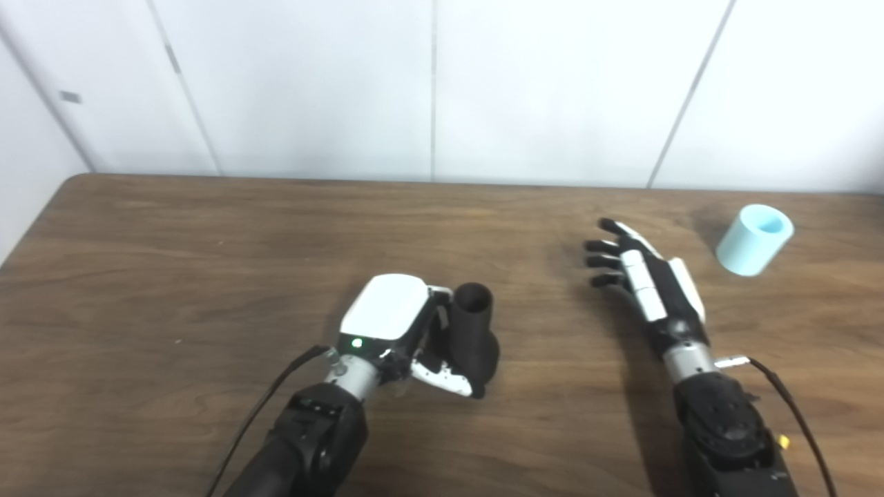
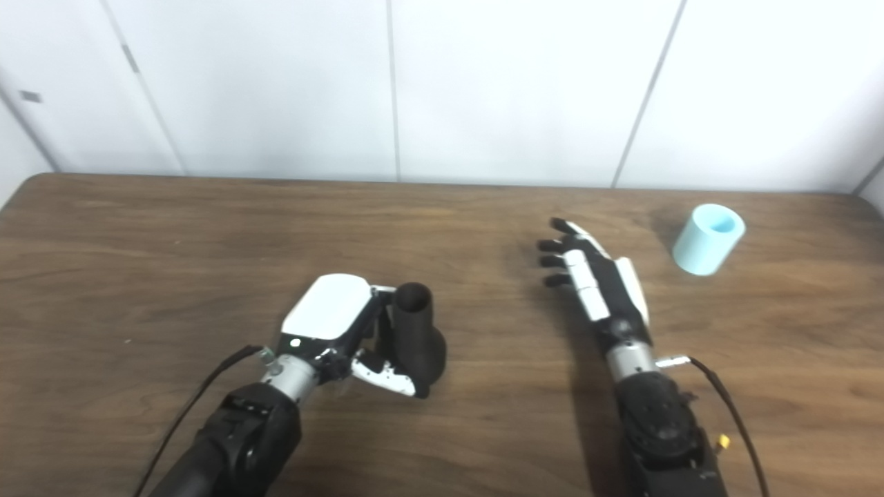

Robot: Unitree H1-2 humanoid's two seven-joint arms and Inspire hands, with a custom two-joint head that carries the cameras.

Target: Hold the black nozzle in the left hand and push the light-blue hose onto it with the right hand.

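Observation:
The black nozzle [image 1: 475,331] stands upright on the wooden table [image 1: 207,248], near the middle front, its open end up. My left hand [image 1: 397,324] is beside it on its left, fingers and thumb wrapped around its lower part. The light-blue hose [image 1: 754,239], a short cylinder, stands upright on the table at the far right. My right hand [image 1: 642,273] is open and empty, fingers stretched out flat over the table, to the left of the hose and apart from it. In the right eye view the hose [image 2: 708,239] and right hand [image 2: 594,276] show the same gap.
White wall panels [image 1: 435,83] rise behind the table's far edge. A black cable [image 1: 262,407] trails from my left wrist and another [image 1: 794,414] from my right wrist.

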